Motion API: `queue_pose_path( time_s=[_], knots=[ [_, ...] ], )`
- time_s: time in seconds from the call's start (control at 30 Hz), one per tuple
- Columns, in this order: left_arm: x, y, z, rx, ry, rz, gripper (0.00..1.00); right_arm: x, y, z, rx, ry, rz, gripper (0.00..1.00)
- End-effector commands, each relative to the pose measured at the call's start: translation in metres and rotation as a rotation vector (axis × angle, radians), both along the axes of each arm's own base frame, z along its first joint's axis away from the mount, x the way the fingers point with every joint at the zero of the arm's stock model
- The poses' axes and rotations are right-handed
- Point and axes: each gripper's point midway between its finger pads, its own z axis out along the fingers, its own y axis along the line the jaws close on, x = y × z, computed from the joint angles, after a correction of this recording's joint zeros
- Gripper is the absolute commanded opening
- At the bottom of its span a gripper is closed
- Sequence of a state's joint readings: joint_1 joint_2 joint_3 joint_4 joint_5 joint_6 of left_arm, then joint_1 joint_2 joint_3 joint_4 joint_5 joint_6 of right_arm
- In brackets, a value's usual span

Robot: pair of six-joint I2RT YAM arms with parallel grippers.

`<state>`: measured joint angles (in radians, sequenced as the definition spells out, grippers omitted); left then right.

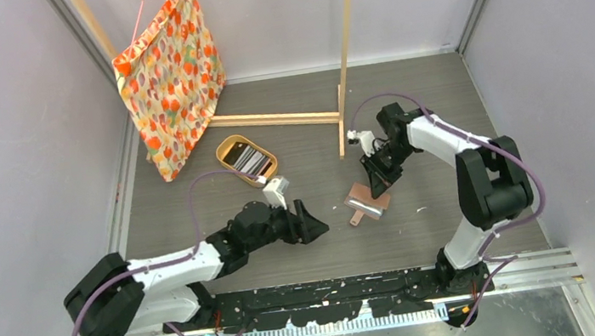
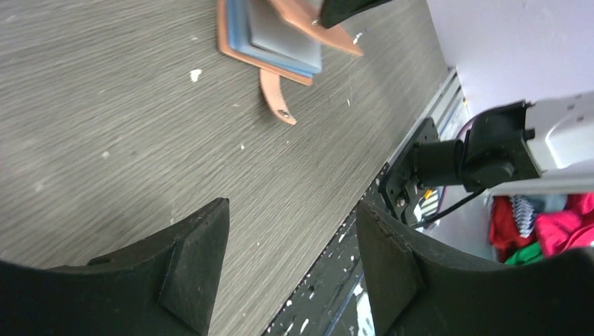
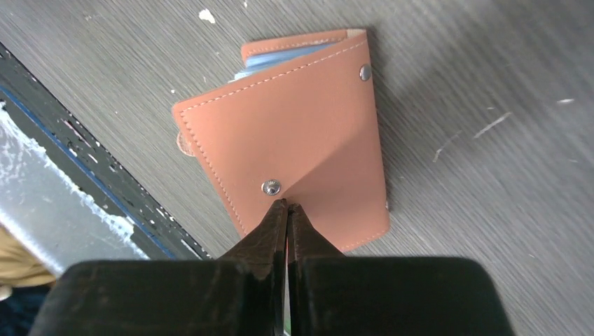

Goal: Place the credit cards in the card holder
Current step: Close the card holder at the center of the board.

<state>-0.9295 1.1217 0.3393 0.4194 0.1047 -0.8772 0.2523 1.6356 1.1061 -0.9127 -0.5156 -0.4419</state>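
The salmon-brown card holder (image 1: 367,201) lies on the table right of centre, with its snap tab (image 2: 274,99) pointing toward the near edge. My right gripper (image 3: 287,204) is shut and empty, its tips against the outside of the partly lifted top cover (image 3: 294,133) beside a metal snap. Blue and grey credit cards (image 2: 277,31) sit inside under that cover; their edges also show in the right wrist view (image 3: 280,57). More cards (image 1: 252,160) lie in the oval tan tray. My left gripper (image 1: 318,221) is open and empty, low over the table left of the card holder.
The oval tan tray (image 1: 228,149) stands behind my left gripper. A wooden rack (image 1: 344,85) stands at the back, with an orange patterned bag (image 1: 171,76) hanging on its left. The black base rail (image 1: 334,288) runs along the near table edge.
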Motion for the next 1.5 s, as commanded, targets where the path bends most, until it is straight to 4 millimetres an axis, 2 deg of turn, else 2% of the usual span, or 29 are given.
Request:
queue_pose_path(
  time_s=[0.0, 0.13, 0.27, 0.4, 0.6, 0.67, 0.9, 1.1, 1.23, 1.33, 1.4, 1.47],
  knots=[
    [0.005, -0.031, 0.017, -0.008, -0.172, -0.112, 0.67, -0.002, 0.007, -0.003, 0.021, 0.093, -0.013, 0.04],
    [0.008, -0.044, 0.005, -0.028, -0.111, -0.102, 0.65, -0.006, 0.015, -0.013, 0.024, 0.170, -0.006, 0.02],
    [0.015, -0.047, -0.011, -0.017, -0.006, -0.011, 0.64, -0.017, 0.025, -0.023, -0.010, 0.203, 0.014, 0.02],
    [0.020, -0.060, -0.019, -0.070, 0.081, 0.032, 0.63, -0.016, 0.027, -0.033, -0.049, 0.221, 0.000, 0.02],
    [0.028, -0.085, -0.031, -0.082, 0.162, 0.049, 0.48, -0.013, 0.023, -0.041, -0.083, 0.220, -0.015, 0.02],
    [0.032, -0.092, -0.033, -0.096, 0.201, 0.071, 0.47, -0.012, 0.023, -0.040, -0.081, 0.218, -0.013, 0.02],
    [0.031, -0.109, -0.052, -0.117, 0.295, 0.119, 0.45, -0.008, 0.029, -0.020, -0.002, 0.176, 0.001, 0.03],
    [0.031, -0.116, -0.062, -0.117, 0.327, 0.131, 0.27, -0.006, 0.032, -0.006, 0.052, 0.150, 0.011, 0.04],
    [0.042, -0.115, -0.062, -0.109, 0.293, 0.164, 0.02, -0.005, 0.032, 0.004, 0.088, 0.132, 0.020, 0.05],
    [0.042, -0.110, -0.064, -0.070, 0.291, 0.147, 0.00, 0.000, 0.030, 0.022, 0.147, 0.093, 0.008, 0.07],
    [0.041, -0.101, -0.067, -0.018, 0.295, 0.130, 0.00, 0.006, 0.024, 0.036, 0.184, 0.038, -0.013, 0.10],
    [0.038, -0.090, -0.068, 0.034, 0.309, 0.108, 0.00, 0.012, 0.017, 0.041, 0.196, -0.012, -0.034, 0.15]
  ],
)
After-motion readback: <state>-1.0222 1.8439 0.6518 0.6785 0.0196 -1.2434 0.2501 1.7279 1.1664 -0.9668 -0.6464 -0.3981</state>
